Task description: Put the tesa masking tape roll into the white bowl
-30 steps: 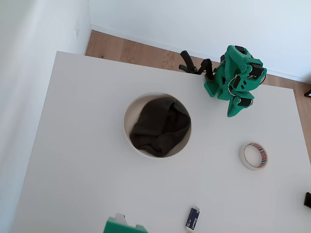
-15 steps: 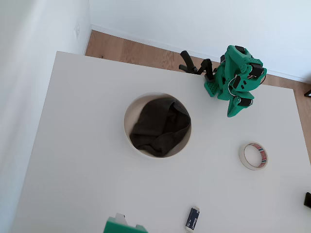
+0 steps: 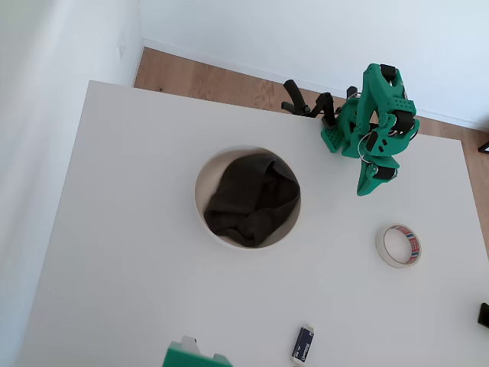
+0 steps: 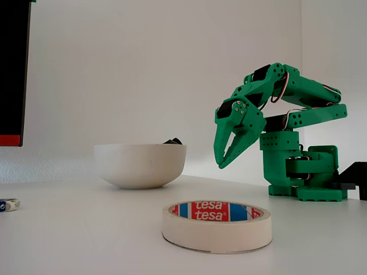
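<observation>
Overhead view: the green gripper (image 3: 370, 183) has reached out a little from its folded spot at the far right, so the reach is only starting. The tape roll (image 3: 399, 245) lies flat nearer, right of the white bowl (image 3: 202, 183).

Fixed view: the gripper (image 4: 225, 156) hangs shut and empty, pointing down. The tape roll (image 4: 217, 225) waits on the table (image 4: 86, 229), untouched.

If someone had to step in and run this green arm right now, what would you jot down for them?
Gripper: shut, empty, held above the table near the arm's base.
Tesa masking tape roll: flat on the table, untouched, apart from the gripper.
White bowl: left of the roll in the overhead view, with a dark cloth inside.
Done: nothing yet.
Left: reach the roll, grasp it, carry it to the bowl, release.
</observation>
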